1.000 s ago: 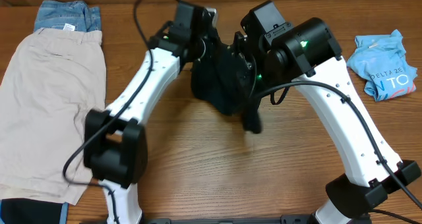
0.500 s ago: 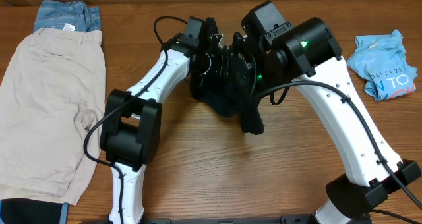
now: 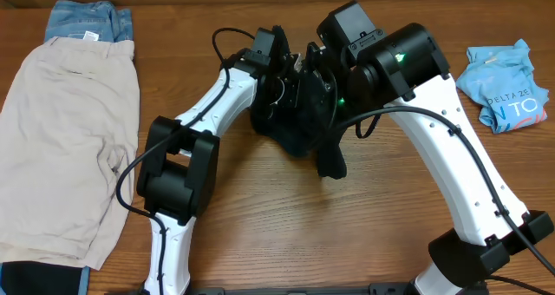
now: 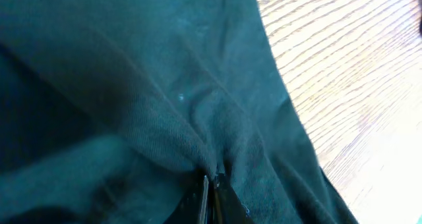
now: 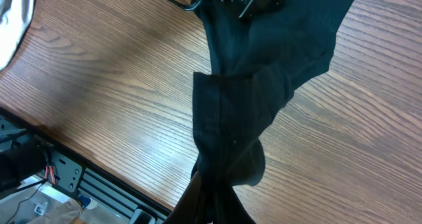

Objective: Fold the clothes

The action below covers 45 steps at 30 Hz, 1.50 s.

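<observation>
The left pincer [image 4: 210, 188] was clenched, its two dark fingers pressed together on a pinched ridge of the black T-shirt [image 4: 132, 85]. Creases in the cloth ran down into the nip, and the fabric filled nearly all of the left wrist view, with a strip of the wooden table [image 4: 356, 85] showing at the right.

The right pincer [image 5: 210, 191] was likewise clamped on the same garment. A bunched, rolled end of the shirt narrowed into its closed fingers, and the rest of the cloth stretched away from it above the table.

From overhead, the shirt hung as a dark crumpled mass between the two wrists near the middle of the table, a lower flap drooping toward the wood. Whether that flap touched the surface could not be told.

Beige shorts [image 3: 61, 147] lay flat at the left edge, overlapping blue denim [image 3: 87, 22] at the far corner. A light-blue printed tee [image 3: 503, 82] sat crumpled at the far right, well apart from the arms.
</observation>
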{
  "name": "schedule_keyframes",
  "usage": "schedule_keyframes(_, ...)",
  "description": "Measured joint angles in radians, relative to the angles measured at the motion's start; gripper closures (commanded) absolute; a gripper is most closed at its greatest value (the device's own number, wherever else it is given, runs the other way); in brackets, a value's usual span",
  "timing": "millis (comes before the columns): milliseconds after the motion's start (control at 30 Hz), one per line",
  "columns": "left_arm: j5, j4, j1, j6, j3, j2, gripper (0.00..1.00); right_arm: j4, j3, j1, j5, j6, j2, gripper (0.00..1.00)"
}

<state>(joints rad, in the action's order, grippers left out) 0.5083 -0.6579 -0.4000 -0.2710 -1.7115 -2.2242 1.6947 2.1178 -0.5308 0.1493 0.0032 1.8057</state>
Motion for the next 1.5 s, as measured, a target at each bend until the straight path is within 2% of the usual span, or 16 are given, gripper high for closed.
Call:
schedule_keyframes(167,0.000,-0.005,0.019,-0.011,-0.021,0.000,0.96,-0.001,0.000,0.001,-0.033,0.000,0.000,0.96)
schedule_keyframes(300,0.001,-0.011,0.079,-0.019,-0.122,-0.002,0.96,-0.050,0.000,0.019,-0.067,0.000,0.000,0.96)
schedule_keyframes(533,0.000,-0.105,0.257,-0.071,-0.540,-0.002,0.96,-0.296,0.000,0.203,-0.138,0.018,0.000,0.96)
schedule_keyframes(633,0.002,-0.238,0.315,-0.076,-0.684,0.001,0.96,-0.352,0.000,0.302,-0.133,0.020,0.000,0.96)
schedule_keyframes(733,0.015,-0.453,0.322,-0.066,-0.758,0.013,0.96,-0.327,0.000,0.367,-0.102,0.023,0.000,0.96)
schedule_keyframes(900,-0.045,-0.832,0.275,-0.035,-0.753,0.018,0.96,-0.196,0.000,0.380,-0.092,0.023,0.000,0.96)
schedule_keyframes(967,-0.103,-0.927,0.256,-0.029,-0.726,0.018,0.94,-0.154,0.000,0.379,-0.085,0.023,0.000,0.96)
schedule_keyframes(1033,-0.166,-0.980,0.236,-0.021,-0.691,0.018,0.88,-0.130,-0.005,0.379,-0.077,0.023,0.000,0.96)
schedule_keyframes(1233,-0.296,-0.991,0.193,-0.005,-0.560,0.018,0.62,-0.080,-0.057,0.380,-0.079,0.023,0.000,0.96)
schedule_keyframes(1500,-0.330,-0.973,0.190,-0.007,-0.477,0.018,0.60,-0.060,-0.103,0.380,-0.080,0.023,0.000,0.96)
